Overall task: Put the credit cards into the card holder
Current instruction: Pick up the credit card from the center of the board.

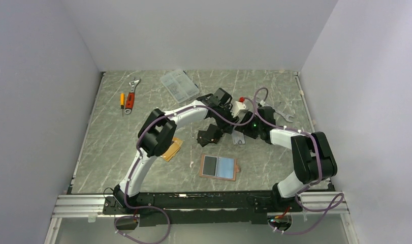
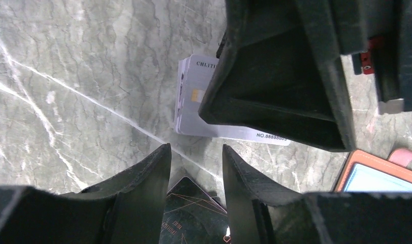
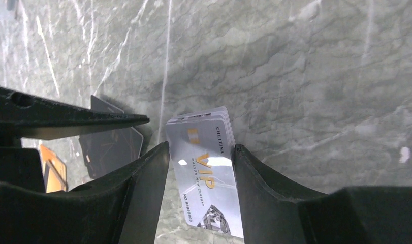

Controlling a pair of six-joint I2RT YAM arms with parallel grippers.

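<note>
In the middle of the right wrist view, the right gripper (image 3: pixel 201 146) pinches a stack of silver-grey VIP cards (image 3: pixel 206 178) by its long edges, likely to lift it. The left gripper (image 2: pixel 196 147) hovers partly spread, tips empty, over a dark flat piece (image 2: pixel 191 213). The pink card holder (image 1: pixel 225 168) lies open at lower centre of the top view. No card shows clearly inside it, and orange-gold cards (image 1: pixel 171 149) lie to its left.

Looks like a robotics lab test cell: boxed in by plain white walls (image 1: pixel 36 101), floored with a marble-patterned tabletop (image 1: pixel 264 157), edged by an aluminium mounting rail (image 1: pixel 76 206), dotted with an adjustable wrench (image 1: pixel 132 91) and a screwdriver (image 1: pixel 122 103).
</note>
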